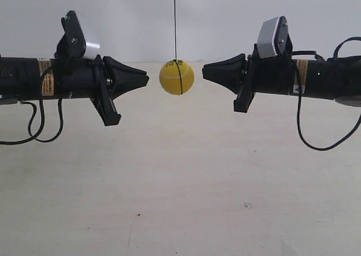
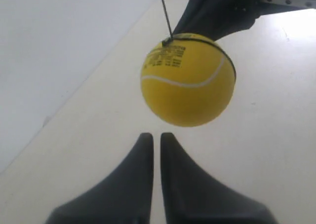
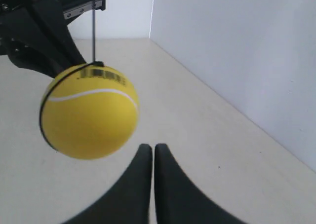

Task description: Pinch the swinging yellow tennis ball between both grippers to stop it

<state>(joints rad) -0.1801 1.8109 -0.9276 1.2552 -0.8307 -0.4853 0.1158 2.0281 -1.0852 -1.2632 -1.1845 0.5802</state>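
The yellow tennis ball [image 1: 176, 78] hangs on a thin dark string [image 1: 175, 19] between two black cone-shaped gripper heads that point at each other. The gripper of the arm at the exterior view's left [image 1: 148, 77] stops a short gap from the ball. The gripper of the arm at the exterior view's right [image 1: 203, 73] is a similar gap away. Neither touches it. In the left wrist view the ball [image 2: 187, 86] floats just beyond my shut left gripper [image 2: 156, 135], slightly off its axis. In the right wrist view the ball [image 3: 89, 113] lies off to one side of my shut right gripper [image 3: 151, 146].
A pale tabletop [image 1: 180, 199] lies well below both arms. A white wall [image 1: 180, 19] stands behind. Black cables [image 1: 34, 126] droop from the arms. The opposite arm's dark head [image 2: 217, 12] shows behind the ball in each wrist view.
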